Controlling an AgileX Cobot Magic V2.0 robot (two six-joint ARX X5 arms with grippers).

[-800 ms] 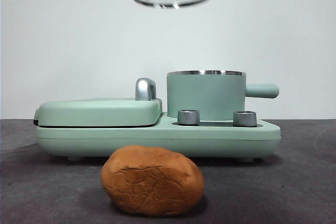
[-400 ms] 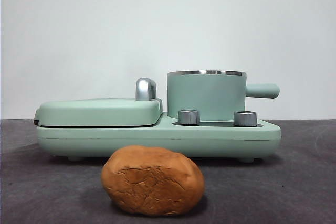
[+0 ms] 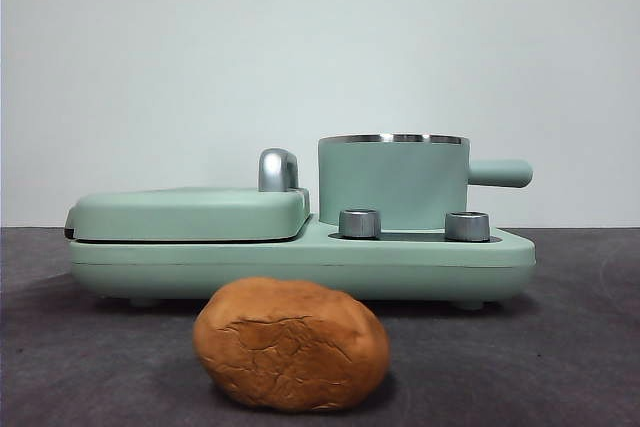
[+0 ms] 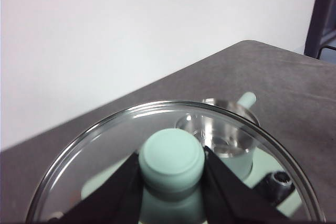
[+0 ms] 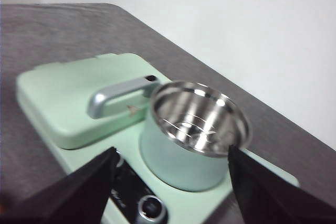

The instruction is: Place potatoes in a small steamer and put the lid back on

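The orange-brown potato (image 3: 291,345) lies on the dark table in front of the appliance. The small mint-green steamer pot (image 3: 393,179) stands open on the appliance's right side, handle pointing right; its bare steel inside shows in the right wrist view (image 5: 195,124) and the left wrist view (image 4: 226,132). My left gripper (image 4: 171,169) is shut on the green knob of the glass lid (image 4: 105,150), held high above the pot. My right gripper (image 5: 170,187) is open and empty, above the appliance. Neither gripper shows in the front view.
The flat green grill plate (image 3: 190,213) with its chrome handle (image 3: 278,169) sits left of the pot on the appliance base (image 3: 510,259). Two steel dials (image 3: 359,223) face front. A wall stands behind the table.
The lid, seen at the top of the front view a second ago, has moved out of that view. The black tip at the top right corner has also left it.
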